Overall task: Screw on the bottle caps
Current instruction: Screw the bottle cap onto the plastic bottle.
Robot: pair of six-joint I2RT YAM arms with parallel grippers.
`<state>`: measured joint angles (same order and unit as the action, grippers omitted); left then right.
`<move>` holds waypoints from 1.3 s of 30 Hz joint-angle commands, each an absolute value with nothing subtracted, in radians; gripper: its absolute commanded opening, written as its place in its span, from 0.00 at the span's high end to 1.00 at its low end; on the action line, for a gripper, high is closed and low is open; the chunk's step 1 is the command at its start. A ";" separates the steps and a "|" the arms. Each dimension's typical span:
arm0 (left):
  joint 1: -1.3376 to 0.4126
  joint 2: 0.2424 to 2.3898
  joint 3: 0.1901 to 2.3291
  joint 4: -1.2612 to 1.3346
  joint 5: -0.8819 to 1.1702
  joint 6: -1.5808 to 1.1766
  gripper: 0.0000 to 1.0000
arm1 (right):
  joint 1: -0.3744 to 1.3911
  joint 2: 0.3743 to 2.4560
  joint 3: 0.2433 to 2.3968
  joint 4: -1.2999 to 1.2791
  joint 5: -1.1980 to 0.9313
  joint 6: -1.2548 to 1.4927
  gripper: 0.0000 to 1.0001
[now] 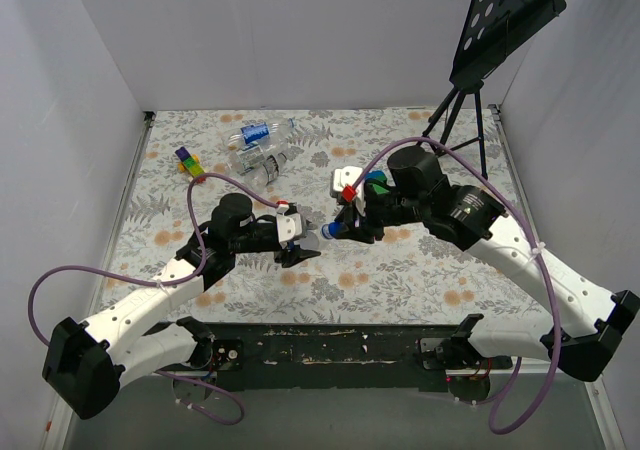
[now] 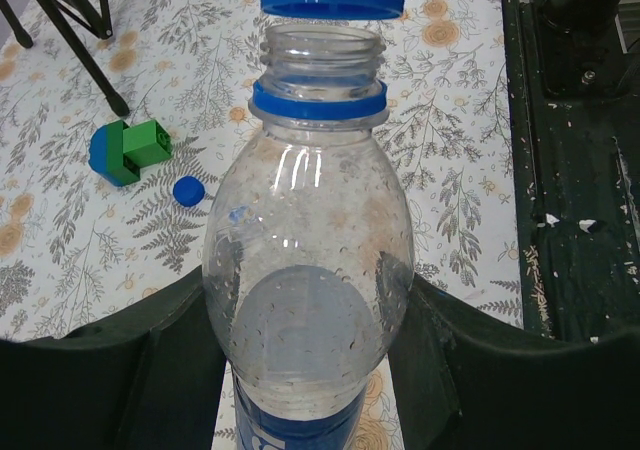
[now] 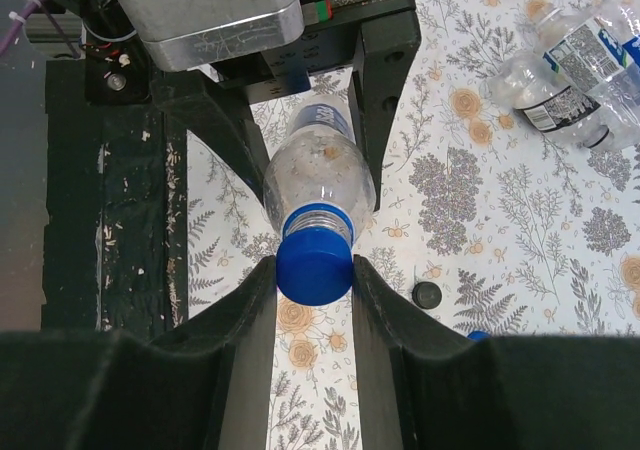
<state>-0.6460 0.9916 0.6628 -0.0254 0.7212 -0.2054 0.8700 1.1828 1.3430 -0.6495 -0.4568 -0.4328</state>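
Observation:
My left gripper point(image 2: 308, 292) is shut on the body of a clear bottle point(image 2: 305, 260) with a blue neck ring, holding it out toward the right arm. Its mouth point(image 2: 322, 50) is uncovered and the threads show. My right gripper point(image 3: 312, 267) is shut on a blue bottle cap point(image 3: 314, 263), which sits right at that mouth, with a thin gap under its rim in the left wrist view. In the top view the left gripper point(image 1: 300, 248) and the right gripper point(image 1: 338, 228) meet over the table's middle, the cap point(image 1: 328, 230) between them.
Other clear bottles point(image 1: 258, 145) lie at the back left. A loose blue cap point(image 2: 188, 190) and a green-and-blue block point(image 2: 130, 150) lie near the grippers, and so does a black cap point(image 3: 427, 295). Coloured blocks point(image 1: 188, 162) sit far left. A music stand's tripod point(image 1: 460, 110) stands back right.

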 commanded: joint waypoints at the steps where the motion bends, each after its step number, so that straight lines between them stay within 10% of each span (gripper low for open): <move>1: -0.653 0.986 0.701 -0.029 0.752 -0.201 0.97 | 0.865 1.190 1.379 -0.630 -0.497 -0.454 0.89; 39: -0.647 0.997 0.706 -0.006 0.828 -0.251 1.00 | 0.881 1.307 1.402 -0.735 -0.569 -0.620 0.90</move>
